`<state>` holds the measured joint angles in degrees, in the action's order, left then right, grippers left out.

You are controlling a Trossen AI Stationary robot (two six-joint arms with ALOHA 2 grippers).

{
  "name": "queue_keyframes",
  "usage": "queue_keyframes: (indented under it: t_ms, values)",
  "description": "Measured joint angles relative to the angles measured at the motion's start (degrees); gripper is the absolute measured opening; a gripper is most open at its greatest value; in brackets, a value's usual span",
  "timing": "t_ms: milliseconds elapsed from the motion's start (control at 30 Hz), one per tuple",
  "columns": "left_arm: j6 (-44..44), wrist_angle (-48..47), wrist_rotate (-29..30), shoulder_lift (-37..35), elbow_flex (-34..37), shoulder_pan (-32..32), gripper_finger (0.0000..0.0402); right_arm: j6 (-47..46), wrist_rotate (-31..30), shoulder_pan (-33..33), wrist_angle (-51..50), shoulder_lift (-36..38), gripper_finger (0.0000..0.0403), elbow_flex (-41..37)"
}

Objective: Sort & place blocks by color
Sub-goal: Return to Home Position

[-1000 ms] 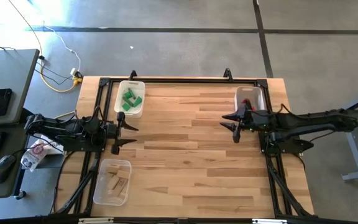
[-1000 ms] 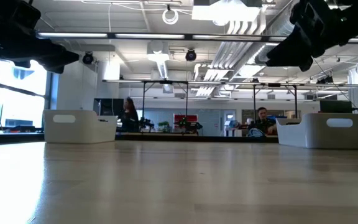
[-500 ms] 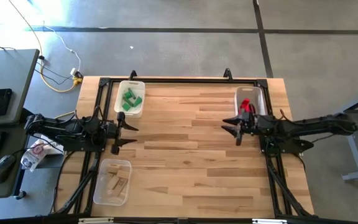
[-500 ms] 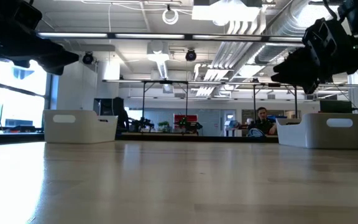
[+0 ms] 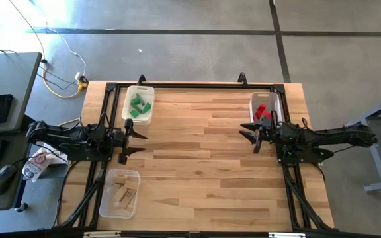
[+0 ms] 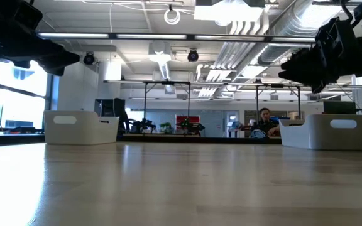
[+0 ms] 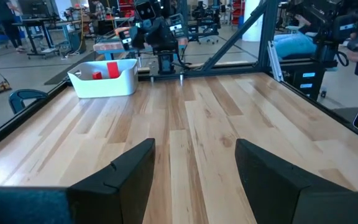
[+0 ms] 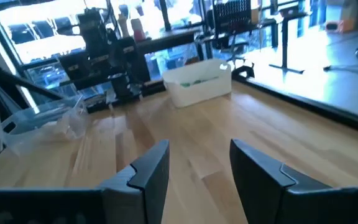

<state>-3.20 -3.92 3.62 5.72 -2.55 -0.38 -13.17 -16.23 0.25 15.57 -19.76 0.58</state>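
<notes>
**bench_lurker:** Watching the right arm from where I'm standing. The right gripper (image 5: 249, 139) has turned a little but is still beside the pale plastic bin on the right (image 5: 278, 99). Its fingers are spread and there's nothing between them.

**tablewatcher:** Yep, and the left gripper (image 5: 137, 143) hasn't budged. It's parked at the left edge, fingers apart too, also empty.

**bench_lurker:** So where did everything end up? I see the red painted wooden blocks (image 5: 262, 111) in that right bin. The green painted wooden blocks (image 5: 138, 106) are in the white plastic bin at the far left corner (image 5: 139, 88).

**tablewatcher:** And the plain light wood blocks (image 5: 123, 194) are lying in the clear plastic bin at the near left (image 5: 104, 198). I can't spot a single piece loose on the light wooden table (image 5: 197, 165).

**bench_lurker:** Then I'd call the sorting done. That slight turn looks like the arm going to rest, not reaching for another pick.
</notes>
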Motion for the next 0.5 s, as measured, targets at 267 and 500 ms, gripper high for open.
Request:
queue_keyframes:
  t_ms: [267, 500]
  values:
    - [0.00, -0.02, 0.02, 0.00, 0.00, 0.00, 0.0209, 4.62, -3.36, 0.00, -0.28, 4.72, 0.0156, 0.00]
    - [0.00, 0.00, 0.00, 0.00, 0.00, 0.00, 0.0209, 10.56, -3.78, 0.00, 0.08, 11.66, 0.0156, -0.02]
